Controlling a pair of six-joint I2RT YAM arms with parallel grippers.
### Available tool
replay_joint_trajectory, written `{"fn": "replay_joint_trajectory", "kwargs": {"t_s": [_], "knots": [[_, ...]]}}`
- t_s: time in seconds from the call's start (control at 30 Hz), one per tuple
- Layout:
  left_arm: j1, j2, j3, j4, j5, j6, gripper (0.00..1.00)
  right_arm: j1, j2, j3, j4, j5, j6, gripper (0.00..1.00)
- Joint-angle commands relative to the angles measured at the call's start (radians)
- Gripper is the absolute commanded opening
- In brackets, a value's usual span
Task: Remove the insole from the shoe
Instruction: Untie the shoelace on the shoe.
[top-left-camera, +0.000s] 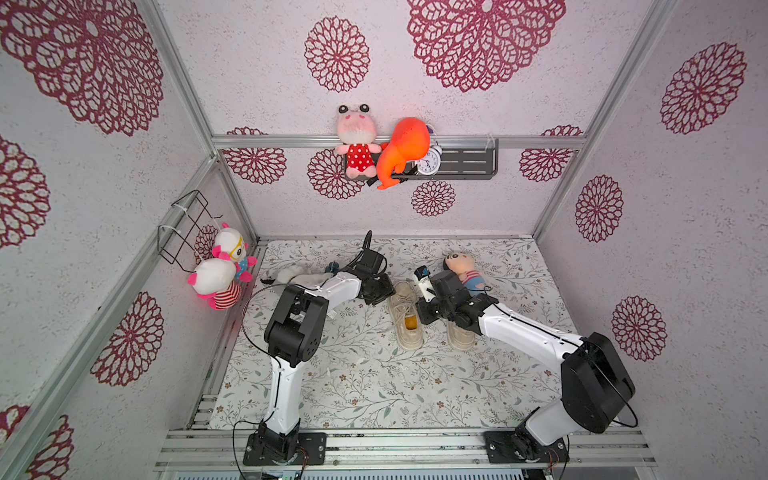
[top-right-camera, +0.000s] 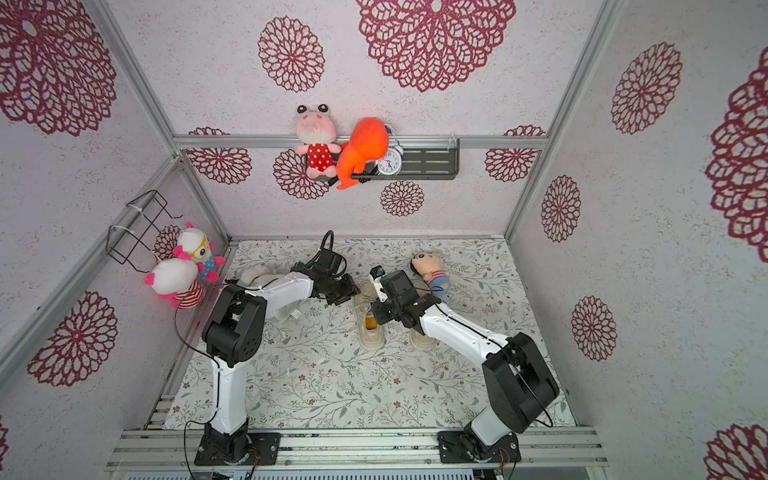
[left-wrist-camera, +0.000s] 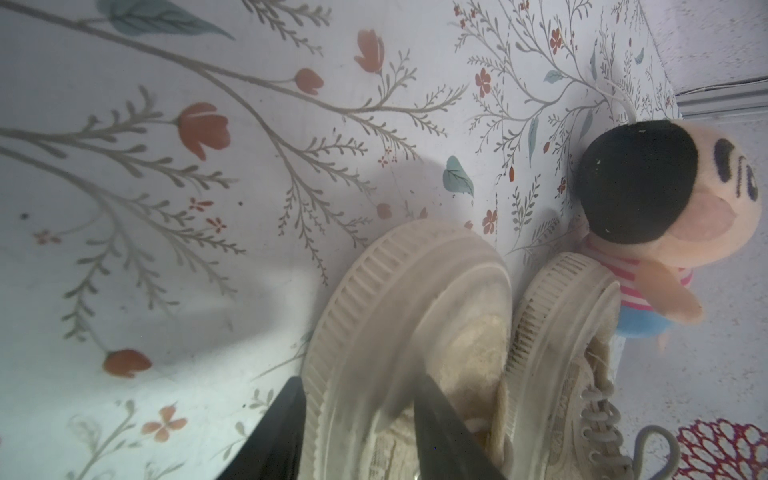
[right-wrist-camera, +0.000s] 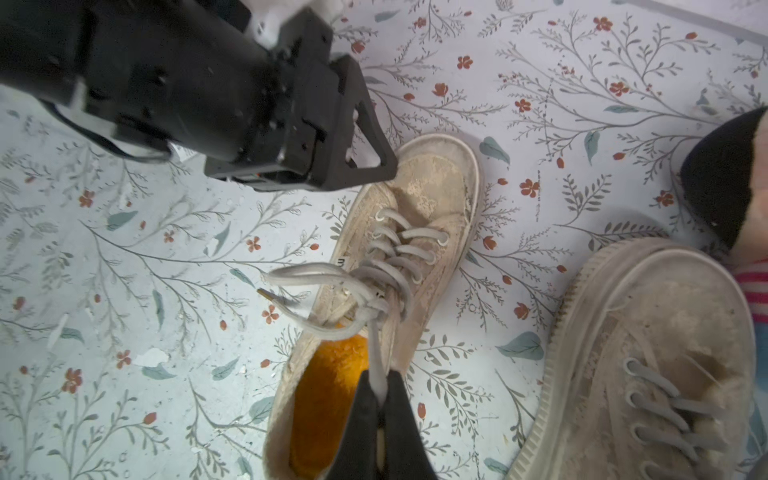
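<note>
On the floral table, right gripper pinched shut on a grey shoelace over the heel opening of a worn beige sneaker. Orange insole inside, at the heel. On the tongue tag, only "m" legible. At the toe, left gripper astride the rubber cap, fingers apart; clamped or not, cannot tell. Just beside, second sneaker; beyond, striped boy doll.

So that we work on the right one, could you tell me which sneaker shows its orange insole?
The sneaker whose lace the right gripper pinches; the other sneaker, beside the doll, has its opening hidden under that arm.
</note>
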Motion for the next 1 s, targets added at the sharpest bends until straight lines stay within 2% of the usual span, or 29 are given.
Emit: {"fn": "replay_joint_trajectory", "kwargs": {"t_s": [0.0, 0.4, 0.97], "knots": [[-0.004, 0.027, 0.002, -0.011, -0.006, 0.011, 0.46, -0.006, -0.087, 0.049, 0.024, -0.038, 0.046, 0.00], [-0.006, 0.032, 0.002, -0.019, -0.002, 0.016, 0.46, -0.010, -0.153, 0.084, 0.117, -0.010, 0.103, 0.00], [-0.012, 0.051, 0.001, -0.016, 0.015, 0.011, 0.46, -0.010, -0.198, 0.073, 0.353, 0.009, 0.095, 0.00]]}}
